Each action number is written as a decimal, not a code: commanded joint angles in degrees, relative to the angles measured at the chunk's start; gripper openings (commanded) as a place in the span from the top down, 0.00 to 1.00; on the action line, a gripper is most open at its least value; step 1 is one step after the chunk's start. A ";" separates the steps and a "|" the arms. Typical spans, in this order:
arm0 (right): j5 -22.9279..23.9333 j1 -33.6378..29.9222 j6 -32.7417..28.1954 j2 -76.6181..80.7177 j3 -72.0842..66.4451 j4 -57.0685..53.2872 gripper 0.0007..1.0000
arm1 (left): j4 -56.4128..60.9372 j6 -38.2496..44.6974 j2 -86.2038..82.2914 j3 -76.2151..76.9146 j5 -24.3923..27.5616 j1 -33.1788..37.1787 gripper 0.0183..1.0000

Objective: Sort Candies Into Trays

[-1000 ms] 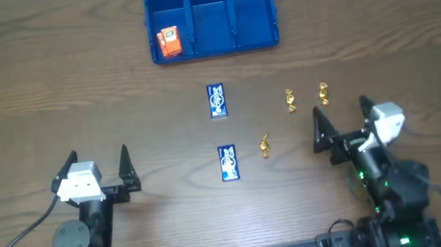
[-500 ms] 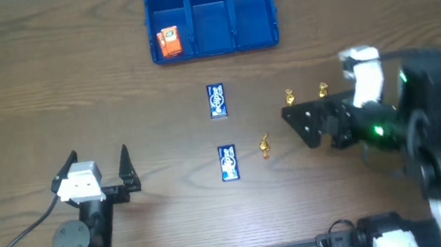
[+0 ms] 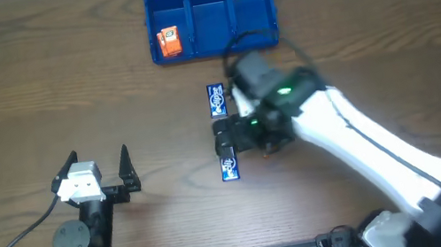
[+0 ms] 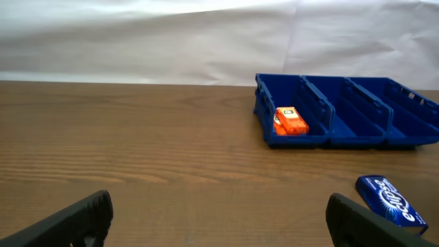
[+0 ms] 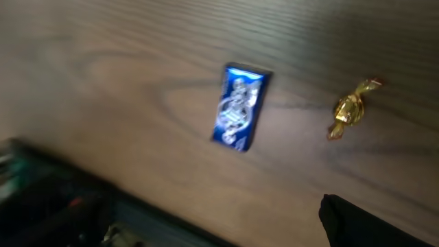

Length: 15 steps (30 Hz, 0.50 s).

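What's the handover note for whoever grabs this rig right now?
Left gripper: near its base, jaws open, empty.
Right gripper: jaws open, empty, above the near blue packet.
Tray: orange candy in its left compartment, done; other two look empty.
On the table: far blue packet, gold candy beside the near packet.
Left: sort the loose candies.

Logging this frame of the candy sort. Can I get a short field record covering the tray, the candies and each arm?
tray: blue tray, three compartments, far from the arm bases
in tray: orange candy in the left compartment; middle and right look empty
unsorted: far blue packet; near blue packet; gold candy beside the near one
right gripper: above the near blue packet
left gripper: open, near its base, holding nothing
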 commanded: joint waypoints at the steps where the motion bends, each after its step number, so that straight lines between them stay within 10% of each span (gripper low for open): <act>1: 11.26 4.04 9.16 6.47 0.92 1.95 0.00 | -2.32 0.83 -0.22 -0.85 0.98 0.39 0.00; 15: 14.51 11.37 14.95 19.58 0.92 9.11 0.00 | -2.32 0.83 -0.22 -0.85 0.98 0.39 0.00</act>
